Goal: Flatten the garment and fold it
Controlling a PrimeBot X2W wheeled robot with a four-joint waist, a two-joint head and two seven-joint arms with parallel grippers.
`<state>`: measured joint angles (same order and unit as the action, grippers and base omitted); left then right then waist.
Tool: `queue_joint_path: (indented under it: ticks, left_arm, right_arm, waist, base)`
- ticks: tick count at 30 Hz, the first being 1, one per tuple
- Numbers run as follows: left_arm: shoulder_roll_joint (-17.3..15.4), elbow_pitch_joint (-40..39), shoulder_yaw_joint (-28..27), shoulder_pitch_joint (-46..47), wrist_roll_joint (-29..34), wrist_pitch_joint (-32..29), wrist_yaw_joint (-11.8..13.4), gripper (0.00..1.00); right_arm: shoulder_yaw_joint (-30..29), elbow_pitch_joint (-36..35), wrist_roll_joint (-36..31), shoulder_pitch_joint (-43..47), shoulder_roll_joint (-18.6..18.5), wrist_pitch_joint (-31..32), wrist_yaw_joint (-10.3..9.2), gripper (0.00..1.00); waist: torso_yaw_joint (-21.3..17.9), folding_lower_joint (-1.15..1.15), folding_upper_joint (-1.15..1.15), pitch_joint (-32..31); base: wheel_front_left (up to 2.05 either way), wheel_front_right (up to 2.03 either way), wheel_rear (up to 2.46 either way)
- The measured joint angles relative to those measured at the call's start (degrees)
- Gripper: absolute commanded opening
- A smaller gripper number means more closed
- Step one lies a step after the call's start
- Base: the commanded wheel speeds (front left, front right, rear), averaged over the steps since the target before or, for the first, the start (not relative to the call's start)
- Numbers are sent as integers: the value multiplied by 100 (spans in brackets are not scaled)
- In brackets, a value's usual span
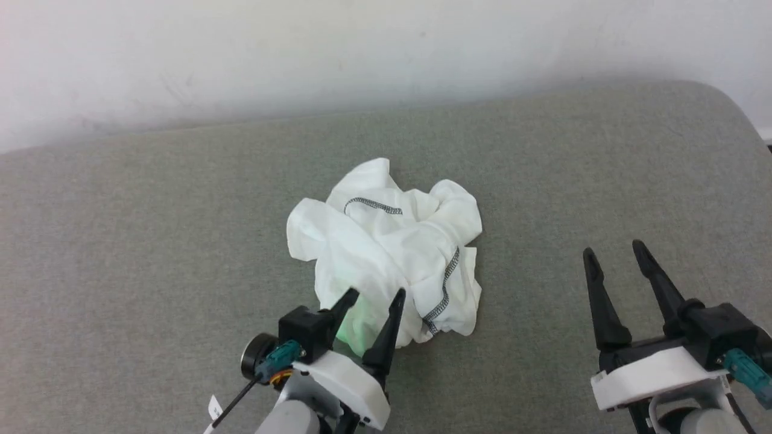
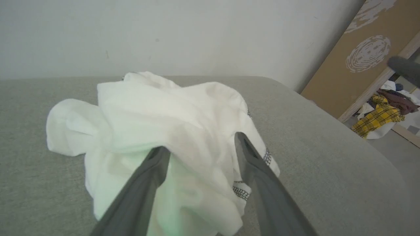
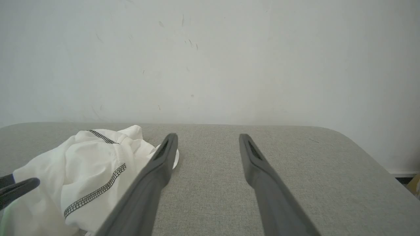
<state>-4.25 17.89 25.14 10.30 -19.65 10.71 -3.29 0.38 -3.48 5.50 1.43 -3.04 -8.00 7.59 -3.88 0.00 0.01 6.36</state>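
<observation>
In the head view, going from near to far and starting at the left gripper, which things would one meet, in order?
left gripper → garment → grey padded surface → wall

garment (image 1: 386,247) plain white, dark grey ladder-pattern stitching (image 1: 445,283) along the seams, faint green tint on its near edge by the left gripper (image 1: 376,293); surface (image 1: 151,241) under it is heathered grey-green weave, no print; far wall (image 1: 301,54) off-white with faint grey scuffs; left gripper and right gripper (image 1: 613,248) match: black fingers, white housing, teal connector (image 1: 280,355); off to the right, brown board (image 2: 341,78) with whitish swirl patches, yellow plaid cloth (image 2: 377,118) with dark checks, maroon cloth (image 2: 398,100) beside it
</observation>
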Motion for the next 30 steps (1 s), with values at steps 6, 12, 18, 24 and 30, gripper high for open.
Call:
queue_joint_path:
  ticks: [6, 12, 18, 24, 30]
  left_arm:
    - [55, -683, -267, -97, -26, 361, 294, 100]
    - [14, -1037, -820, -291, 10, 402, 616, 100]
    - [-187, -1334, -1563, -606, 99, 403, 889, 100]
    - [-423, -1399, -2030, -1003, 153, 402, 943, 100]
    - [-497, -1344, -2151, -1036, 142, 402, 945, 100]
  right_arm:
    - [0, -19, -7, 190, 0, 89, 0, 100]
    - [5, -73, -8, 275, 0, 143, 0, 100]
    - [5, -135, -42, 335, 0, 191, 0, 100]
    - [-16, -234, -48, 381, 0, 202, 0, 100]
    - [-9, -271, -48, 380, 0, 242, 0, 100]
  waist:
    - [93, 0, 0, -244]
    - [172, 0, 0, -421]
    - [182, 0, 0, -488]
    - [219, 0, 0, -468]
    - [255, 0, 0, -383]
  base:
    - [0, 0, 0]
    - [0, 0, 0]
    - [0, 0, 0]
    - [0, 0, 0]
    - [0, 0, 0]
